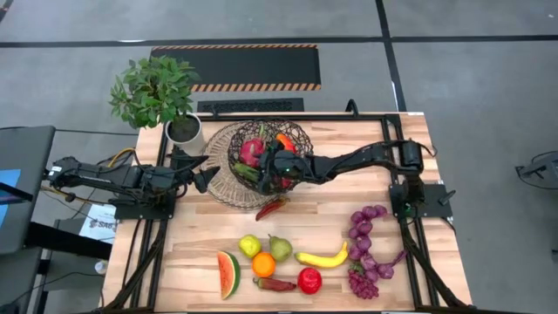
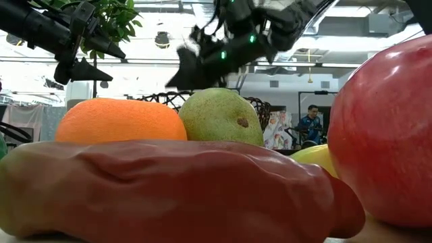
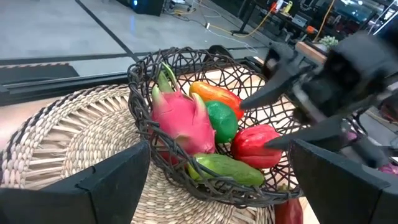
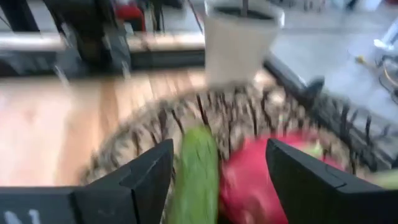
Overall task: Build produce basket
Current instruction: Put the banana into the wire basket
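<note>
The dark wire basket (image 1: 261, 155) stands on a pale woven mat (image 1: 225, 179) at the table's far middle. It holds a pink dragon fruit (image 3: 180, 118), an orange pepper (image 3: 214, 94), a green pepper (image 3: 222, 122), a red pepper (image 3: 254, 146) and a cucumber (image 3: 227, 169). My right gripper (image 1: 277, 167) is open, low over the basket's near side, above the cucumber (image 4: 196, 174) and the dragon fruit (image 4: 255, 180). In the left wrist view its fingers (image 3: 264, 96) stand above the red pepper. My left gripper (image 1: 202, 171) is open and empty at the mat's left edge, pointing at the basket.
A potted plant (image 1: 157, 92) stands at the far left. A red chilli (image 1: 272, 208) lies just in front of the mat. Near the front edge lie a watermelon slice (image 1: 228, 273), pear (image 1: 279, 248), orange (image 1: 263, 263), banana (image 1: 323, 258), red apple (image 1: 309, 280), long red pepper (image 1: 275, 283) and grapes (image 1: 366, 253).
</note>
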